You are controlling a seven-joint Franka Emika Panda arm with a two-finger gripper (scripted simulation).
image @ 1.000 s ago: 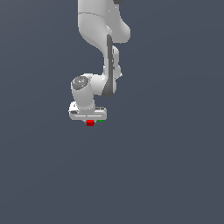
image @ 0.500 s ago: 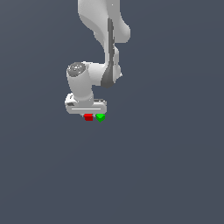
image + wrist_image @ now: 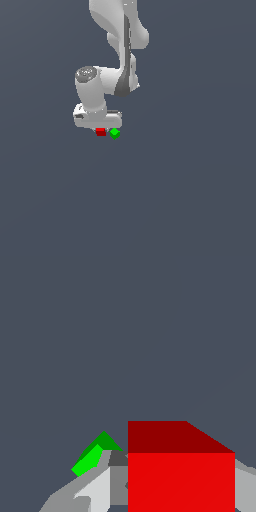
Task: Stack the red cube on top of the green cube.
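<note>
Red cube [image 3: 181, 476] sits between my fingers [image 3: 92, 491], filling much of the wrist view, its brighter front face square to the camera and its darker top face above it. A pale finger shows on each side of it, close against its sides, so my pincer [image 3: 101, 129] is pinching the red cube. In the exterior view the same cube [image 3: 101, 132] peeps out just under the white body of my hand, only its lower part visible below the pincer housing.

The green cube [image 3: 115, 133] lies just beside the red one, toward the exterior view's right, turned so that one corner points at the camera. The two cubes look very near one another there, with a thin gap between them; I cannot tell whether they are at the same height. In the wrist view the green cube [image 3: 95, 455] shows past one of my fingers, partly hidden behind it, with a bright face and a darker face meeting at an edge.

My arm [image 3: 117, 47] comes down from the upper edge of the exterior view, bends at the wrist, and ends with my hand pointing downward over the cubes. The counter [image 3: 190, 190] is a plain slate grey all round.
</note>
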